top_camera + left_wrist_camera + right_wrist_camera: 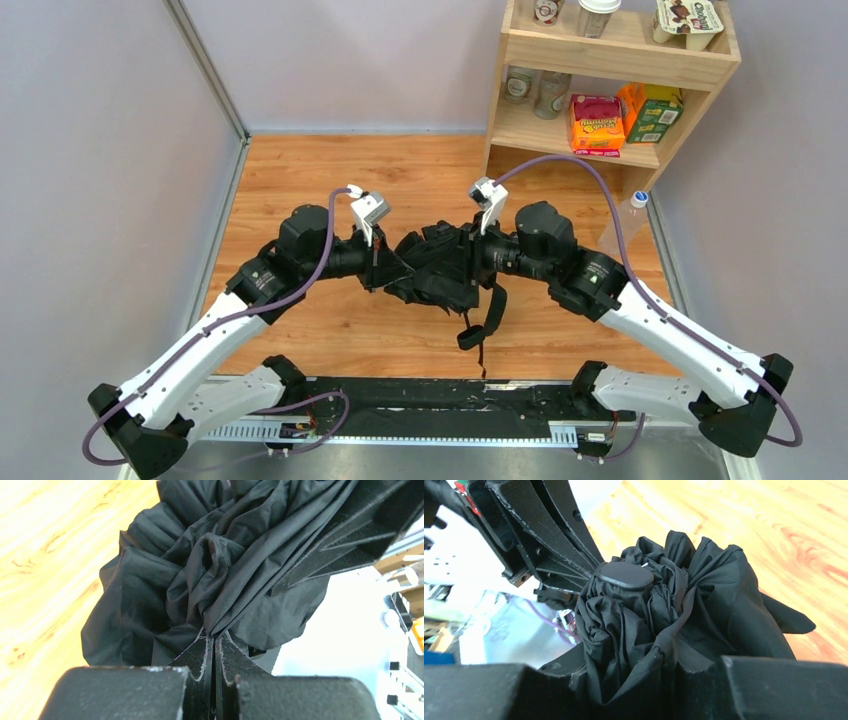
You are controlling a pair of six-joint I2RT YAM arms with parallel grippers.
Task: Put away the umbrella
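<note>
We see one umbrella (pixel 435 268), a crumpled black bundle at the middle of the worktop (pixel 300 170), held between the two sets of jaws. Whether it touches the wood we cannot tell. The left jaws are pinched together on one fold of its fabric (pixel 200 580). The right jaws clamp the gathered canopy from both sides, just below its one round cap (pixel 625 575). One strap (pixel 490 318) trails from the bundle toward the near edge. One wooden shelf (pixel 620 58) stands at the far right corner, and one clear bottle (pixel 625 225) stands by the right edge.
</note>
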